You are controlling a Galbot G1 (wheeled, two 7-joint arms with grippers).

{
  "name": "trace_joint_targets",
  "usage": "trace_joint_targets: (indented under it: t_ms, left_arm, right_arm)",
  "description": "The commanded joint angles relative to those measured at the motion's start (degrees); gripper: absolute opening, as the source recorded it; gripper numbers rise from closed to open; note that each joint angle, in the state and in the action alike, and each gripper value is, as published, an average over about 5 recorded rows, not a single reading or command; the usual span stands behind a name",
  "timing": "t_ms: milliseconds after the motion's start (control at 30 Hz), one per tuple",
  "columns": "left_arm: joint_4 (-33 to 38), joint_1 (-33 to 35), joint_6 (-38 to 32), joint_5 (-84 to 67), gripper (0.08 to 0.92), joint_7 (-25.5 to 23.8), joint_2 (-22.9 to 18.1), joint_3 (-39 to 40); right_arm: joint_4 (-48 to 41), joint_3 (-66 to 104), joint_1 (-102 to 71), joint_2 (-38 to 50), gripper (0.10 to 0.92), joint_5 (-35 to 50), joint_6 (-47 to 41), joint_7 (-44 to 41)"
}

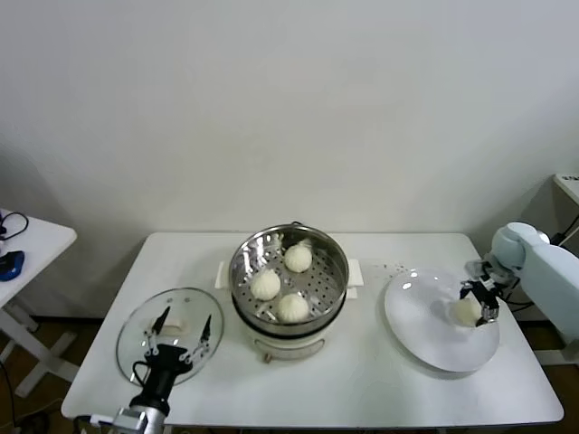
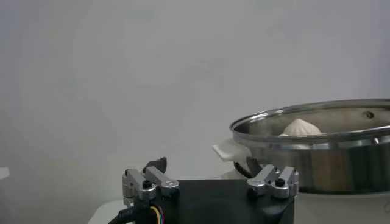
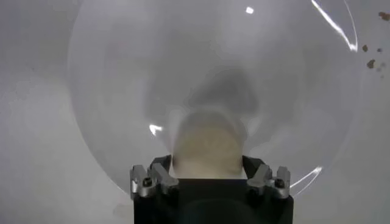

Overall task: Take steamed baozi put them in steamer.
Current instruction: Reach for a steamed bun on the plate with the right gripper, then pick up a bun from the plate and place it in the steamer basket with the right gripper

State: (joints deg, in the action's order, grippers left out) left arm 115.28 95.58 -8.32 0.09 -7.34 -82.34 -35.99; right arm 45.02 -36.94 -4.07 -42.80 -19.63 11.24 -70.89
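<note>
Baozi (image 1: 467,310), soft, light and easily dented, sits on the plate (image 1: 425,339) right of the steamer (image 1: 289,271); right gripper (image 1: 479,303) straddles its sides, closure indeterminate.

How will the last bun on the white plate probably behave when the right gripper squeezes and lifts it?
The baozi on the plate looks soft and rounded, so it may dent between the right gripper fingers that flank it. Its smooth domed shape could roll if nudged sideways. It seems light, like the three already in the steamer.
</note>
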Motion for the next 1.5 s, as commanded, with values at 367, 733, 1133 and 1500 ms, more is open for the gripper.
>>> trace_joint_targets:
  t_ms: [367,733,1133,1500]
  left_arm:
    - [0.1,0.3,-0.2,-0.1,0.823,0.1,0.0,-0.1]
    - [0.3,0.6,-0.3,0.0,0.823,0.1,-0.1,-0.1]
    - [1.6,0.4,-0.4,0.1,0.823,-0.1,-0.5,1.3]
    - [2.6,0.1,-0.8,0.9,0.823,-0.2,-0.3,2.9]
  right_arm:
    - [-0.4,0.8,-0.2,-0.1,0.719,0.1,-0.2,0.3]
    - [2.6,-6.1,5.1,1.5,0.696,10.5,-3.3,0.8]
    - [11.8,-33.0,30.7,1.2,0.693,46.9,-17.4,4.2]
    - [18.6,-49.9,48.4,-7.5,0.684,69.5,-23.6,9.0]
